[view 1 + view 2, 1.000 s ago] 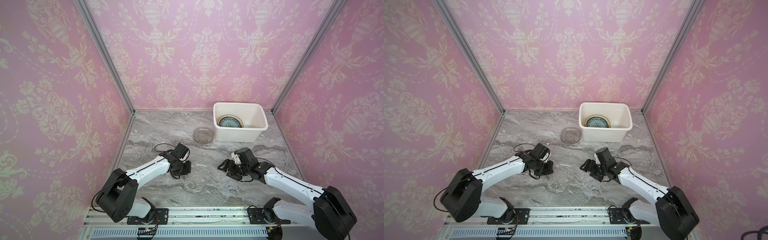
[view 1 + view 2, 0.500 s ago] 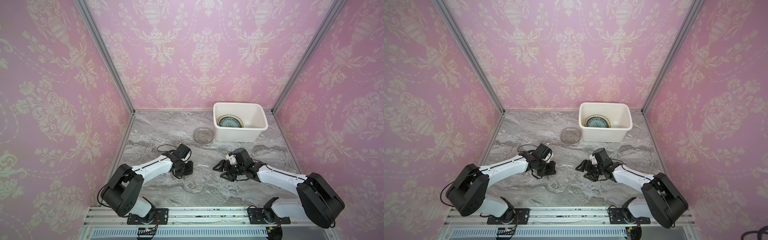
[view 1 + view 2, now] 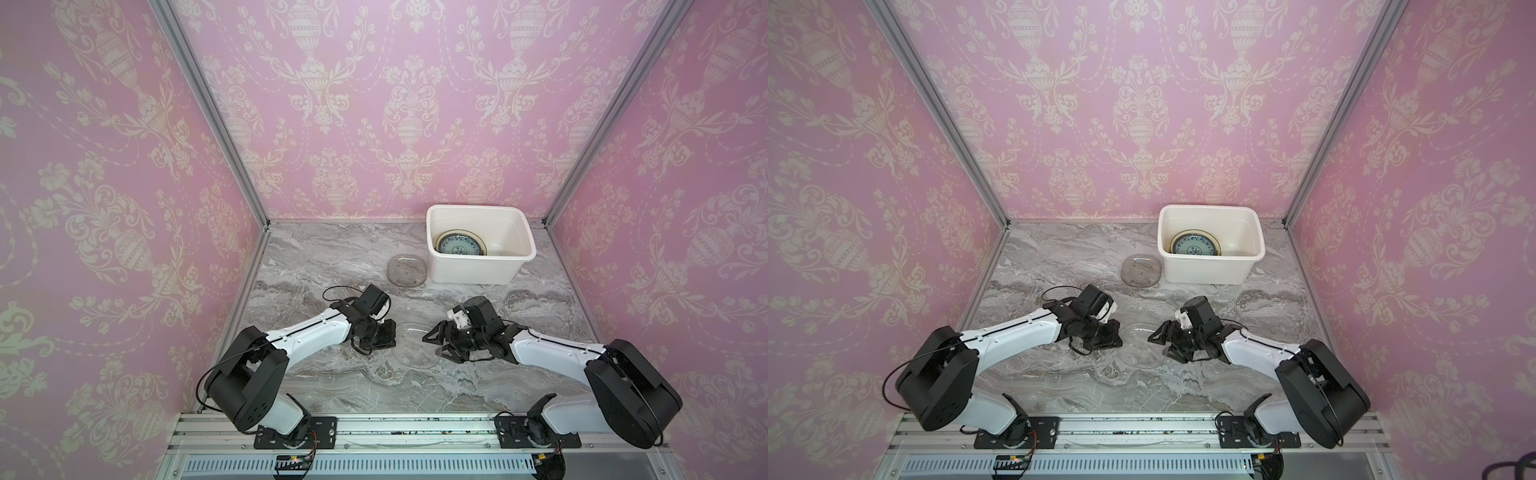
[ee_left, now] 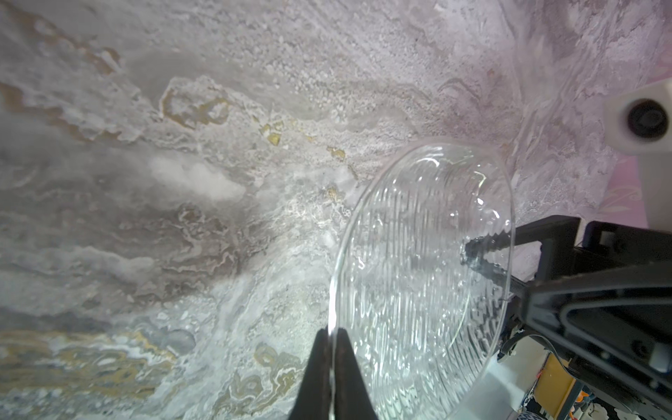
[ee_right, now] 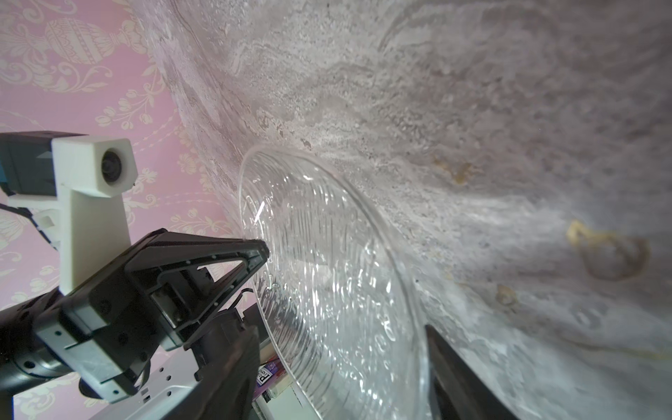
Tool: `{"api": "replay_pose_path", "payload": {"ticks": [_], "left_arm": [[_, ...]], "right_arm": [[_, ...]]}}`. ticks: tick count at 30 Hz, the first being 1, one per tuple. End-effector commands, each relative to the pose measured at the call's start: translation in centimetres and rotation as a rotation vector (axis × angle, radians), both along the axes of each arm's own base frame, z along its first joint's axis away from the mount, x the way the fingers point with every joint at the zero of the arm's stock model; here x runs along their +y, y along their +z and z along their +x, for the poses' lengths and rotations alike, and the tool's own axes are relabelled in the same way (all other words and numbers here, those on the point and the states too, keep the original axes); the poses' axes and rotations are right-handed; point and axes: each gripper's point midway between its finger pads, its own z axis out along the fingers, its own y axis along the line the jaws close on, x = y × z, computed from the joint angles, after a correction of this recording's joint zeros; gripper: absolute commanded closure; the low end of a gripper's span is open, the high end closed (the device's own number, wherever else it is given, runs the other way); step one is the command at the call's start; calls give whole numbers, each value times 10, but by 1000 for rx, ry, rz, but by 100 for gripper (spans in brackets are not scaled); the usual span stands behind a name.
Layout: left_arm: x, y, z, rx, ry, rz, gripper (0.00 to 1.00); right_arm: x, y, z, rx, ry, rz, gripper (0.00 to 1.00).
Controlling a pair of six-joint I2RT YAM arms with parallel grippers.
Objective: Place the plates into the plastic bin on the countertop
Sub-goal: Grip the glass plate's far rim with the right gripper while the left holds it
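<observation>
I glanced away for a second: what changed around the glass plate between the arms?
The right pincer slid toward the left pincer, jaws narrowing, now open astride the clear glass plate. The left one stays shut on its opposite rim. The plastic bin is unmoved.

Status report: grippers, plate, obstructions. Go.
Left gripper shut on rim of clear glass plate. Right gripper open, jaws straddling opposite rim. Second glass plate beside plastic bin, teal plate inside. Nothing blocking the bin.

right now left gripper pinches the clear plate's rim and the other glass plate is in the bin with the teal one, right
No: both top views show the other glass plate on the countertop beside the bin. The left gripper does pinch the clear plate; the teal plate is inside.
</observation>
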Motion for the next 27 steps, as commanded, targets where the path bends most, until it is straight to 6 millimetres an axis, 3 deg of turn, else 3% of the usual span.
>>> {"api": "replay_pose_path", "payload": {"ticks": [1, 10, 19, 24, 27], "left_arm": [[-9, 10, 0, 5, -5, -27, 97], [-15, 10, -2, 14, -22, -19, 97], [-21, 16, -3, 7, -33, -23, 96], [-17, 29, -2, -23, -32, -11, 94], [-13, 40, -1, -53, -34, -1, 86]], "right_arm": [[4, 5, -2, -14, 8, 33, 35], [8, 24, 1, -97, 9, 111, 55], [7, 24, 1, -102, 11, 106, 79], [0, 29, 2, -127, -3, 57, 90], [-4, 41, 6, -163, -15, 34, 93]]}}
